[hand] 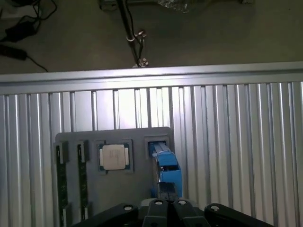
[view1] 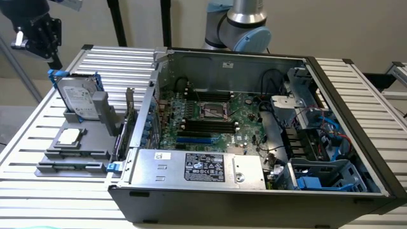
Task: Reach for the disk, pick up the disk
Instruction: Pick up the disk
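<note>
Exterior view first. A big open computer case sits on a ribbed metal surface. Beside it, on the exterior view's left, lies a grey holder. The disk stands on its edge in a slot of that holder. Its white label faces out and it has blue plastic around it. A small square chip lies flat in the holder, near the disk.

The task looks like it is under way. The disk is not picked up yet, and nothing touches it. The claw hangs in the air, just above the disk and close to it. It holds nothing. The arm's silver and blue joint rises behind the case, so the arm seems to bend up and over toward the holder's side.

Wrist view next. It looks straight down on the holder and the surface. The disk shows as a thin blue strip, seen from its top edge, next to the chip. It sits in its slot, so the pick-up is not done. The reach looks part way done, because the claw is lined up over the blue edge but is not down at it. The claw points down, and its two fingers are pressed together with nothing between them.
</note>
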